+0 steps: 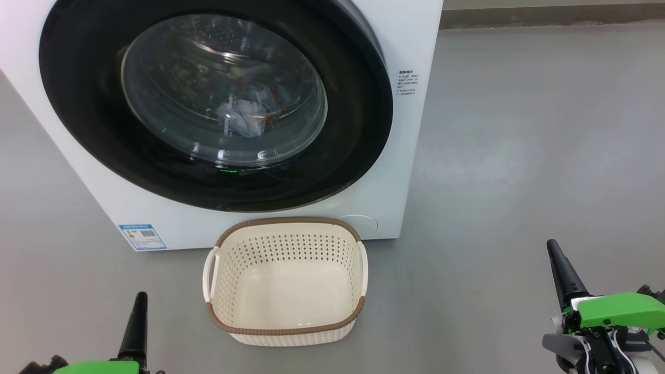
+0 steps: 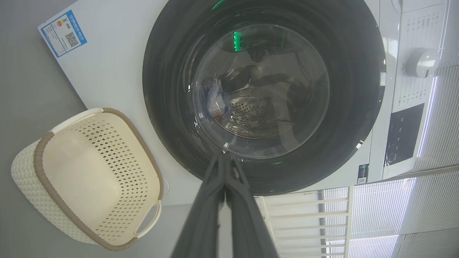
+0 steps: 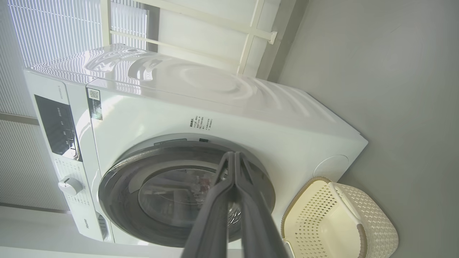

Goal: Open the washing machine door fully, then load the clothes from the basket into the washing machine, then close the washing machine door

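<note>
Seems finished: door [image 1: 215, 98] shut on washer [image 1: 176, 226], up ahead of left gripper [image 1: 140, 298] and right gripper [image 1: 553, 246], the 2 pinched closed on nothing, clothes [image 1: 244, 117] inside behind its glass, basket [image 1: 286, 221] empty on floor [image 1: 519, 156] between them, nearer the left

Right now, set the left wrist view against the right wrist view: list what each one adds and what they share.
Left wrist view adds: the blue label sticker and the shut left gripper. Right wrist view adds: the glossy top of the washing machine and the shut right gripper. Both: the washing machine door closed, the empty basket on the floor beside it, and the control knob.
</note>
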Motion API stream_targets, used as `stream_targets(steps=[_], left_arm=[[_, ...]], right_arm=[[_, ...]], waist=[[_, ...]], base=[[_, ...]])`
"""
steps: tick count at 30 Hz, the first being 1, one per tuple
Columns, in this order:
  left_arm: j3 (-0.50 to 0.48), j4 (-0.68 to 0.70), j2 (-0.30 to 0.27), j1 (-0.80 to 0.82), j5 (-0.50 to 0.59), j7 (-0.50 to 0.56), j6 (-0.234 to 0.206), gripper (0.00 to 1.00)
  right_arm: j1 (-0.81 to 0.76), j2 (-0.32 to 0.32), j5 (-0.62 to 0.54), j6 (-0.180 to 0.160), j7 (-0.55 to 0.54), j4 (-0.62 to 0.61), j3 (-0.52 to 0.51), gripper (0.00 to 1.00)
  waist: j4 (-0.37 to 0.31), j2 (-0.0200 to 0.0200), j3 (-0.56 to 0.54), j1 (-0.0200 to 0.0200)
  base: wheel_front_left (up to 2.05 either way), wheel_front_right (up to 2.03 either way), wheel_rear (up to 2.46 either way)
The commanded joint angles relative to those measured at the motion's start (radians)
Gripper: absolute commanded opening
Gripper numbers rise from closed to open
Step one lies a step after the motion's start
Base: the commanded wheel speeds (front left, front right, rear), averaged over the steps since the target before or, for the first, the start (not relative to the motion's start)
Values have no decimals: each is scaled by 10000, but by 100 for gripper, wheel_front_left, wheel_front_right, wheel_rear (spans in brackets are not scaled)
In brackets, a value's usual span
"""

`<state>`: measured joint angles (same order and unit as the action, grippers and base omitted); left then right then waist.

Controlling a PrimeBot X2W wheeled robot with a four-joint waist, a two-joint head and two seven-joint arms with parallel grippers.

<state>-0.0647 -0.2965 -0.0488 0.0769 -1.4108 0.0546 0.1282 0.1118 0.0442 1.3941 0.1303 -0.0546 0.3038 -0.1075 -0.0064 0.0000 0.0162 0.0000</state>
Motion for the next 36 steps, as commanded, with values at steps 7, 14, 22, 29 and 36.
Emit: stream_targets(steps=[7, 14, 22, 29, 36], left_arm=[[-385, 361, -90, 354, -900, 292, 20, 0], [-469, 410, -39, 377, -1617, 498, 22, 0], [-509, 434, -15, 388, -1963, 598, 23, 0], [-509, 434, -15, 388, -1963, 598, 23, 0], [-509, 433, -15, 388, -1963, 598, 23, 0]], right_arm=[[63, 85, 1029, 4, -290, -411, 20, 0], [42, 69, 1772, 4, -497, -492, -48, 0], [32, 61, 2130, 4, -598, -531, -81, 0], [32, 61, 2130, 4, -598, -531, -81, 0], [32, 61, 2130, 4, -598, -531, -81, 0]], waist=[[27, 0, -66, 0], [52, 0, -128, 0], [64, 0, -157, 0], [64, 0, -157, 0], [64, 0, -157, 0]], base=[[0, 0, 0], [0, 0, 0], [0, 0, 0], [0, 0, 0], [0, 0, 0]])
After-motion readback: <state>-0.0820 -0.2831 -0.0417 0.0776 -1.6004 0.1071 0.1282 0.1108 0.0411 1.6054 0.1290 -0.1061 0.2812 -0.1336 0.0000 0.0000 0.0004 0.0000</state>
